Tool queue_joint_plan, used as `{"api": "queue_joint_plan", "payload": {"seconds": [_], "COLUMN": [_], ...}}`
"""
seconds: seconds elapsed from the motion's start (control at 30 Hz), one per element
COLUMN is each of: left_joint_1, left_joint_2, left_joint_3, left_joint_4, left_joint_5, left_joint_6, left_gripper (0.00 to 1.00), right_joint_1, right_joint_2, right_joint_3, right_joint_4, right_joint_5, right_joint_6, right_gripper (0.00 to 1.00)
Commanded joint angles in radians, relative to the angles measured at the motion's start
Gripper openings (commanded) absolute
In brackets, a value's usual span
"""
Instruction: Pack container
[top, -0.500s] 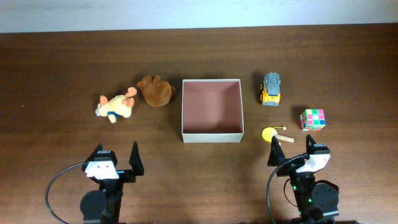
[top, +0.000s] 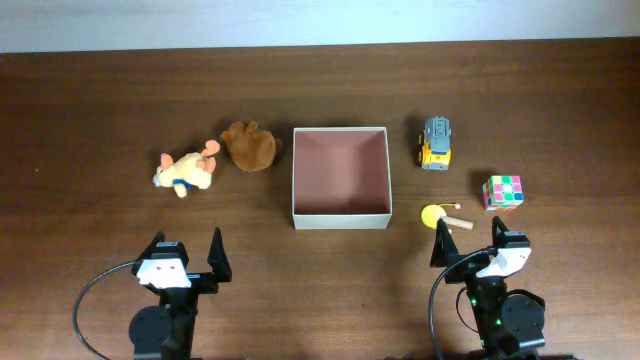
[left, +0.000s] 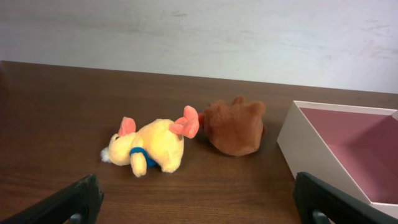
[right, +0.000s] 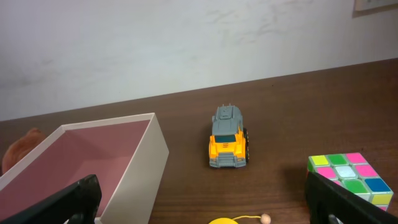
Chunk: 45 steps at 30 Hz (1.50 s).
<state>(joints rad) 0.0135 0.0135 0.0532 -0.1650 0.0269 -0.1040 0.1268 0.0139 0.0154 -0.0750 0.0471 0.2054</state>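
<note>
My left gripper (top: 187, 243) and right gripper (top: 468, 238) both gape wide above the dark wood table (top: 90, 100); box (top: 340, 220) mid-table, white wall (left: 186, 31) behind.

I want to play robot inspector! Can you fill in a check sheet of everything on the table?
Surface: dark wooden table, no spills seen.
Job's things: box in the middle, open and empty. To its left lie a yellow plush animal and a brown plush animal. To its right are a toy truck, a puzzle cube and a small yellow toy with a stick.
Clutter: nothing seen.
Grippers: left gripper and right gripper are both open, holding nothing, near the front edge.
Cables: a black cable loops beside the left arm; a second cable is by the right arm.
Surroundings: plain white wall behind the table.
</note>
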Motion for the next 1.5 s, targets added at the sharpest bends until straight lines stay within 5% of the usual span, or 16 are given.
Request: {"api": "queue_joint_plan", "payload": {"seconds": [0.0,1.47], "left_joint_1": [0.005,0.005], "left_joint_2": [-0.008,-0.008], "left_joint_3": [-0.006,-0.006], "left_joint_4": [0.004,0.004], "left_joint_5": [0.011,0.011], "left_joint_6": [0.016,0.016], "left_gripper": [1.00,1.00], "right_joint_1": [-0.005,-0.003], "right_joint_2": [-0.011,-0.003], "right_joint_3": [-0.010,0.088], "right_joint_4": [-0.003,-0.027], "right_joint_5": [-0.010,-0.126], "right_joint_6": [-0.007,-0.007], "right_gripper": [0.99,0.99]}}
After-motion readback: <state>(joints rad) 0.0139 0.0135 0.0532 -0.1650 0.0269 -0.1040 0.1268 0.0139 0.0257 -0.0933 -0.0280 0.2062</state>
